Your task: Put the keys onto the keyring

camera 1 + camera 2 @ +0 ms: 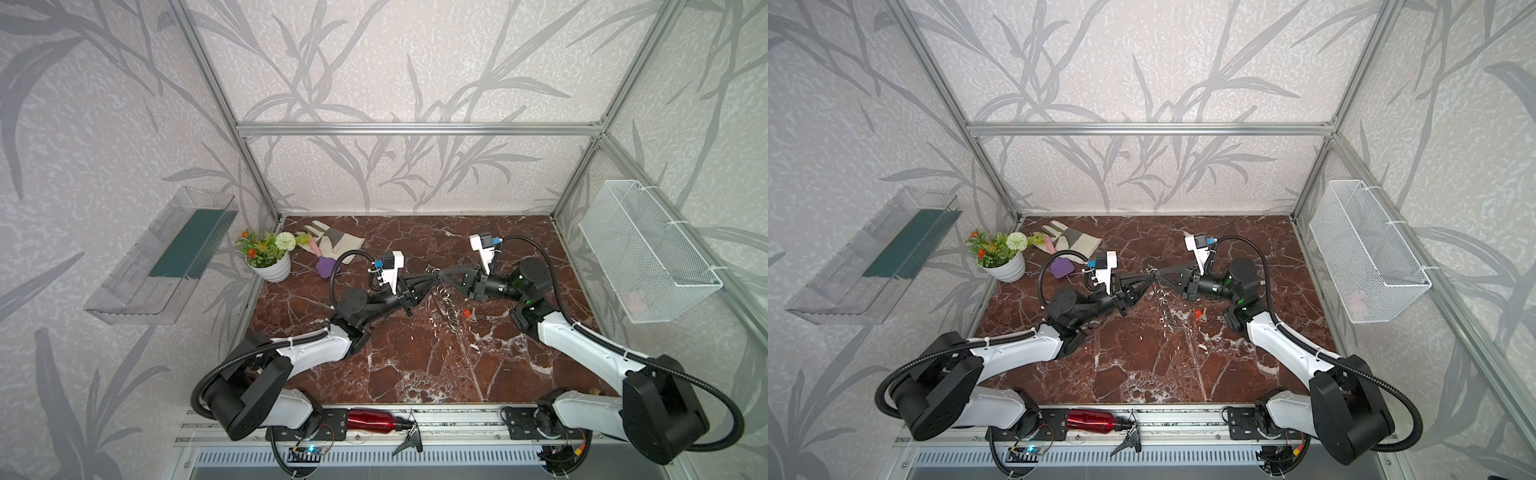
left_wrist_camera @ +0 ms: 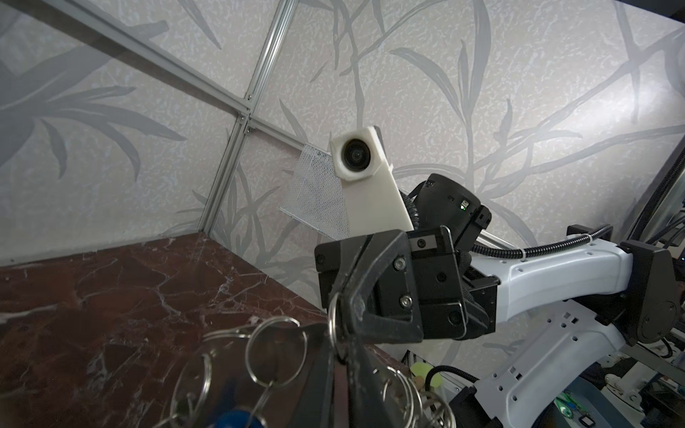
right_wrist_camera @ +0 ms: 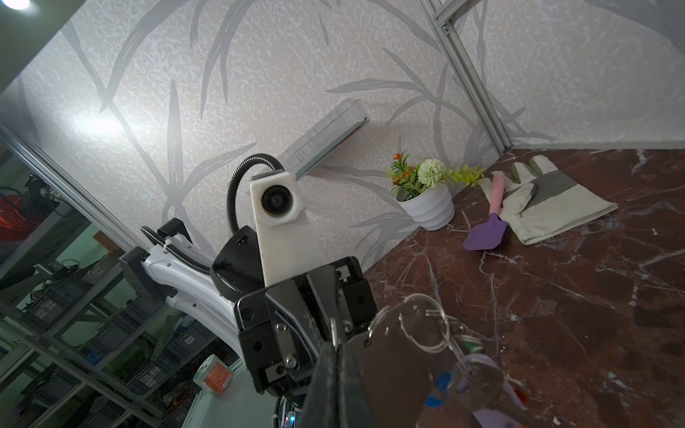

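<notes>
Red-brown marble bench (image 1: 415, 365) is shown in both top views. The keyring (image 1: 451, 316) is held up over the bench's middle, off the surface, w/ its run of split rings hung down slantwise from the spot where the two tools meet. The left gripper (image 1: 430, 283) is seen on the left-edge side and the right gripper (image 1: 441, 274) on the right-edge side, tips nearly touching. One red-orange key (image 1: 467, 314) is laid flat on the bench just beside the lowest rings, toward the right edge, apart from both tools. A flower pot (image 1: 272, 268) and a work glove (image 1: 332, 241) are kept at the far-left corner.

Same layout is given in a top view: keyring (image 1: 1169, 316), left gripper (image 1: 1148, 282), right gripper (image 1: 1156, 273), red-orange key (image 1: 1200, 314).

Left wrist view: the right gripper (image 2: 343, 315) is seen head-on, fingers pressed together on a split ring at the keyring's (image 2: 278, 352) edge. The left gripper (image 2: 333, 355) is shown meeting it at approx. the same spot. A blue key head (image 2: 237, 418) is made out, blurred, among the rings.

Right wrist view: the left gripper (image 3: 335, 333) is seen head-on, fingers drawn together on a split ring at the edge of the keyring's (image 3: 400, 333) grey plate. The right gripper (image 3: 339, 370) is closed just beside it. The keys (image 3: 478, 385) w/ blue, green and red tags are hung from the rings, blurred.
</notes>
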Motion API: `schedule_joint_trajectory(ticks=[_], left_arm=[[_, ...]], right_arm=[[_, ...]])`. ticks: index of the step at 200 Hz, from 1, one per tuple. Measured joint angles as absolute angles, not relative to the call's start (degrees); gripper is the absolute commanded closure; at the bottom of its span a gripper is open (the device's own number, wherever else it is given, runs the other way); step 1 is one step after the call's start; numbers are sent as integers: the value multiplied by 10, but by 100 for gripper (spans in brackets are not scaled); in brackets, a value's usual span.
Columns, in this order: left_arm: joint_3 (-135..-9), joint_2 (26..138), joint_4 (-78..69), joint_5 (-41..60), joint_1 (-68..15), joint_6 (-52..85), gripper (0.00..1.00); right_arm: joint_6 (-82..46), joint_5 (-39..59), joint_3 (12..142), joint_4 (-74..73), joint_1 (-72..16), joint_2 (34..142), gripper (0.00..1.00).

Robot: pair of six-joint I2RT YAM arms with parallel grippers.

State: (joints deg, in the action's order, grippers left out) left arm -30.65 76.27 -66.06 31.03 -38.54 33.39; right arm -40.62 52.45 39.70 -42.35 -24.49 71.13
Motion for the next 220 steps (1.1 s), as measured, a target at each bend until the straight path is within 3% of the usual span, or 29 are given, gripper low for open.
schedule_joint_trajectory(ticks=[57, 84, 130, 172, 220], left_arm=[[-352, 521, -273, 282, -377, 208, 55], [-466, 505, -49, 304, -366, 104, 56], [-636, 596, 214, 359, -359, -83, 65], [-692, 679, 324, 389, -359, -187, 65], [-712, 701, 348, 402, -358, -237, 65]], right_arm=[[-245, 521, 455, -269, -243, 702, 100], [-171, 543, 488, -205, -244, 707, 100], [-50, 556, 511, -96, -251, 707, 100], [-2, 573, 507, -75, -263, 704, 100], [22, 588, 490, -76, -276, 695, 100]])
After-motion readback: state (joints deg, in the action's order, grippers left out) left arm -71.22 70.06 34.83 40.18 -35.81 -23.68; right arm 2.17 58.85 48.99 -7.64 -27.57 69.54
